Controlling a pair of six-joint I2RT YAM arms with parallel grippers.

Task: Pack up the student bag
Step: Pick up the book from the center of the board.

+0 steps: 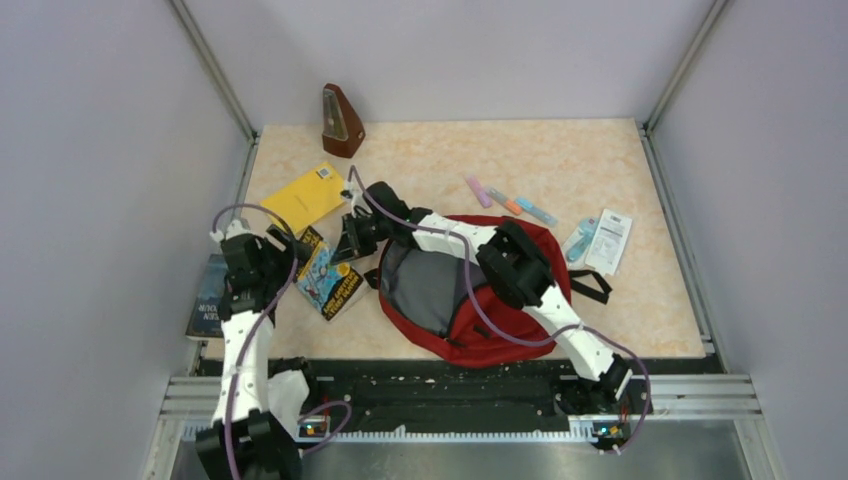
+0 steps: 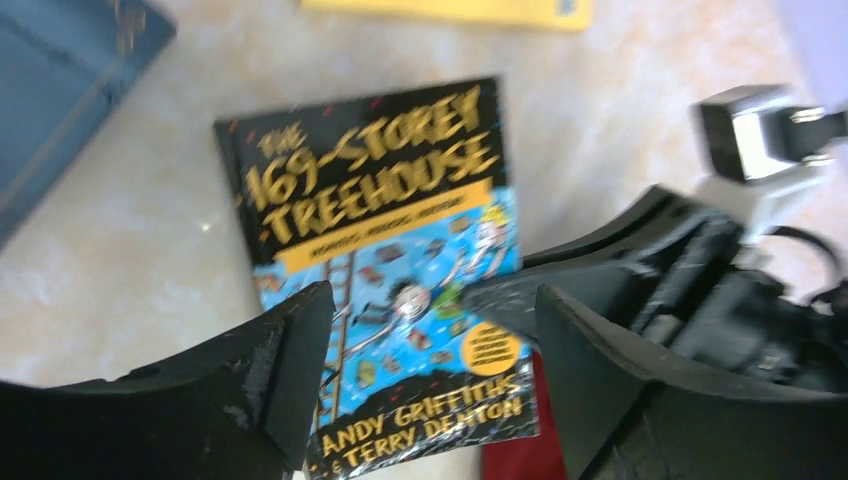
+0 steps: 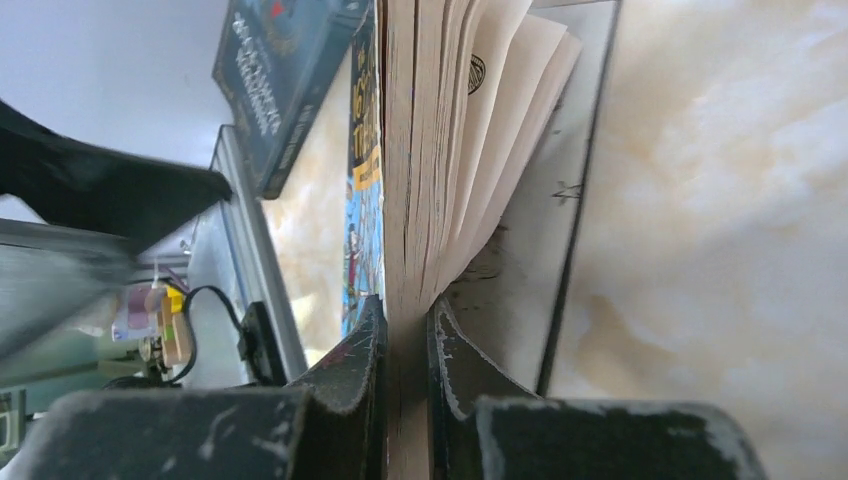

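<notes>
1. The student bag [image 1: 455, 340] lies flat in the near middle of the table [image 1: 600, 160]. A grey panel, probably its lining, faces up on the 9 o'clock side, and the right arm stretches across it.
2. At the bag's 9 o'clock, just beside it, lies the Treehouse paperback [image 2: 370, 200]. The right pincer [image 3: 407, 330] is clenched on a wad of its pages at the edge. The other leaves and 1 cover fan loose outside the grip.
3. The step looks like lifting this book into the bag. A partial bite would likely let the loose leaves flap and catch on the bag's mouth. Regrasping the full thickness, both covers included, seems safer, followed by a low, slow swing toward 3 o'clock.
4. The left pincer [image 2: 430, 300] is released, jaws wide, and hovers over the book's cover very near the right pincer. It should back off toward 9 o'clock or go to hold the bag's opening.
5. Around the bag:
   - A yellow book [image 1: 303, 197] lies at 10 o'clock.
   - A blue hardback [image 1: 207, 297] overhangs the table edge at 9 o'clock.
   - A metronome [image 1: 342, 122] stands at 11 o'clock.
   - 3 highlighters [image 1: 505, 202] lie at 1 o'clock.
   - The packets [image 1: 608, 240] lie at 2 o'clock.
6. Chief obstacles: the right arm's own cable draped over the bag, and the slack fabric, which may hide the opening.
</notes>
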